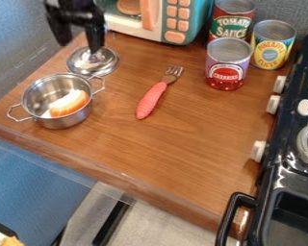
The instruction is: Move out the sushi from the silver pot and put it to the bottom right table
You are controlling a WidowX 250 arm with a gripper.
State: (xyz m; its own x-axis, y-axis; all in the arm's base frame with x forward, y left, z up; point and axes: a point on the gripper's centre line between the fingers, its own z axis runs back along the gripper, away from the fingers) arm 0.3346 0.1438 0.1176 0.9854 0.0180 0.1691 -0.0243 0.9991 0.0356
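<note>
Brown wood desk with a lighter front edge slanting down from left to lower right, and black toy stove with pale knobs closing off the right side. Between fork and front edge, a broad stretch of wood grain, widening toward the lower right corner beside the stove. On the left, near the desk's edge, silver pot with wire handles to either side; inside, low down, sushi, long axis slanting from lower left to upper right in view, orange topping toward the near right wall, white rice along the far left side. Just beyond the pot, silver lid. At upper left, over the lid, black end effector, pointing down, fingers spread apart with a gap between, so open; contact with the lid impossible to tell. Along the back, teal and white toy microwave with orange buttons, then green and red can, purple and red can, and yellow and blue can. Behind, grey wall; below the front edge at left, blue surface.
</note>
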